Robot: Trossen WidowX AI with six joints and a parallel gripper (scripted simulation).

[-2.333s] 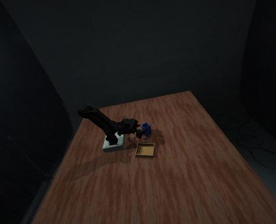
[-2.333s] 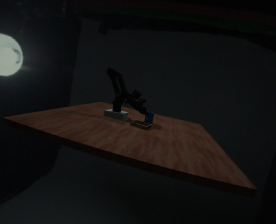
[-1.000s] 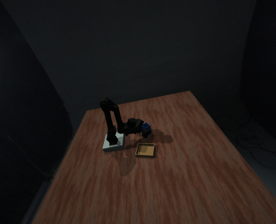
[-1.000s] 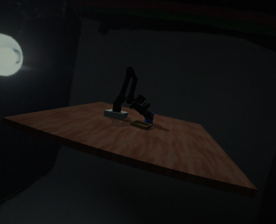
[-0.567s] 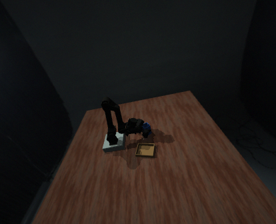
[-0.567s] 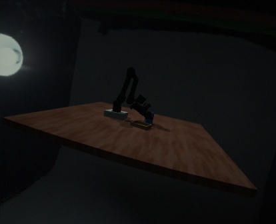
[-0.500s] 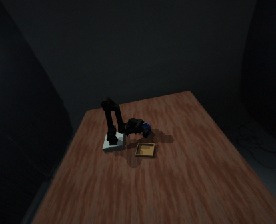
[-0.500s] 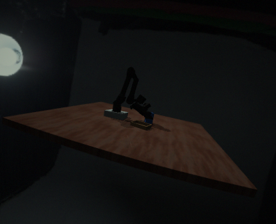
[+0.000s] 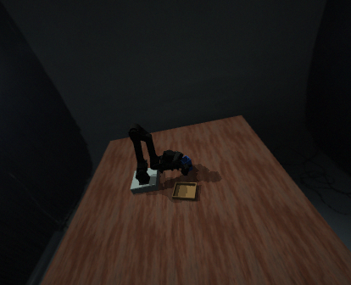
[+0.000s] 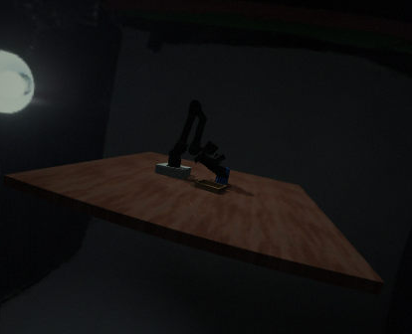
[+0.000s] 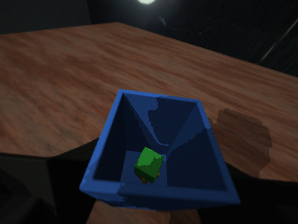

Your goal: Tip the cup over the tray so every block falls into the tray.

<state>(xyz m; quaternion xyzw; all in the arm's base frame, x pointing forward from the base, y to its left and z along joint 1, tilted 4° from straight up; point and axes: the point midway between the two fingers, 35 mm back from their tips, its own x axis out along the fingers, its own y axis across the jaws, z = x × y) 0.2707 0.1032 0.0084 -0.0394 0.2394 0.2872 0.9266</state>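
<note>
one blue cup (image 9: 186, 160) (image 10: 227, 172) (image 11: 182, 194), square and open-topped, stands at the far side of the tray, clamped between the two fingers of the one gripper (image 9: 186, 166) (image 10: 222, 176). inside, low down, lies one green block (image 11: 149, 164), with a bit of orange under it; how many blocks in all i cannot tell. one shallow tan tray (image 9: 185, 198) (image 10: 210, 189) sits near. one black arm (image 9: 138, 150) (image 10: 186, 130) rises from one pale base (image 9: 145, 190) (image 10: 181, 174) at the left, on one reddish wooden table (image 9: 240, 203) (image 10: 262, 219) (image 11: 55, 100).

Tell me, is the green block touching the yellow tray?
Apart: the wrist view shows the green block inside the blue cup, which stands beside the tray.
</note>
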